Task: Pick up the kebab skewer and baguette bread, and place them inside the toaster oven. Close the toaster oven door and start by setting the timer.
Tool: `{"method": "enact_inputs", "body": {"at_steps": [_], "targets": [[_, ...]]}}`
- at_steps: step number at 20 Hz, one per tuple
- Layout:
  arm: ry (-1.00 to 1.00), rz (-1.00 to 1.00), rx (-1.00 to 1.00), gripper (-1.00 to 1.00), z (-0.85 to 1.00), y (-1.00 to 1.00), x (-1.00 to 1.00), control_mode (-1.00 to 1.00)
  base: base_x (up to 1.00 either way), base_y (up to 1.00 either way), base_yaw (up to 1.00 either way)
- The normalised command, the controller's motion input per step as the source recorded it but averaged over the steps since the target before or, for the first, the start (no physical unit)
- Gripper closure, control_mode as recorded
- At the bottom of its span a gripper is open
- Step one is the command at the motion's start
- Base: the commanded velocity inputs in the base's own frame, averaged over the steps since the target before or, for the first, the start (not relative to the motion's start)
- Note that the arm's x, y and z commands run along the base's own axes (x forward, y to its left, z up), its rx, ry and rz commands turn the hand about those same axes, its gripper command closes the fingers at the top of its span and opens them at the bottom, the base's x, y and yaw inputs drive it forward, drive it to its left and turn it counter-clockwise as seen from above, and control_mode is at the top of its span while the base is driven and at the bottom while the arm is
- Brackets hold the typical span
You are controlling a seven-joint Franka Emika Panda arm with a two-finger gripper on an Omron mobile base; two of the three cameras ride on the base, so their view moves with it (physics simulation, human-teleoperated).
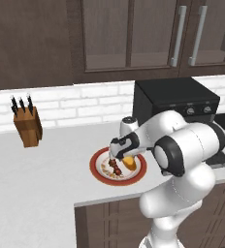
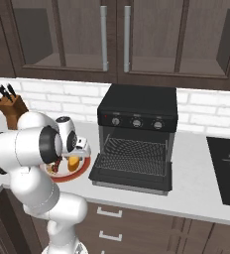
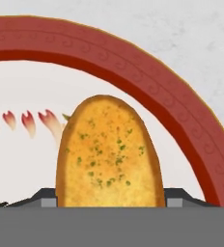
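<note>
baguette bread (image 3: 109,152) and kebab skewer (image 1: 116,167) on red-rimmed plate (image 1: 97,159), gripper (image 1: 121,157) fingers astride the bread

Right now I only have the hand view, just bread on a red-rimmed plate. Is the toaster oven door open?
Observer: Yes, the toaster oven door lies dropped open, and the wire rack inside is bare.
Operator: Where is the kebab skewer?
Observer: The kebab skewer lies on the plate beside the baguette bread, on the side toward the knife block.
</note>
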Motion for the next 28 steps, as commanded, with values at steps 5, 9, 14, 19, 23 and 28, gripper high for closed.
{"method": "enact_inputs", "body": {"at_steps": [5, 9, 14, 19, 23, 28], "targets": [[0.0, -0.01, 0.0, 1.0, 0.73, 0.0, -0.03, -1.0, 0.0, 0.0, 0.0], [-0.01, -0.05, 0.0, 1.0, 0.92, 0.0, -0.29, -1.0, 0.0, 0.0, 0.0], [0.0, -0.13, 0.0, 1.0, 0.96, -0.17, -0.53, -1.0, 0.0, 0.0, 0.0], [0.0, -0.13, 0.03, 1.0, 0.73, -0.37, -0.72, -1.0, 0.0, 0.0, 0.0], [0.0, -0.22, 0.06, 1.0, 0.63, -0.55, -0.58, -1.0, 0.0, 0.0, 0.0], [0.0, -0.27, 0.08, 1.0, 0.51, -0.73, -0.35, -1.0, 0.0, 0.0, 0.0]]}}
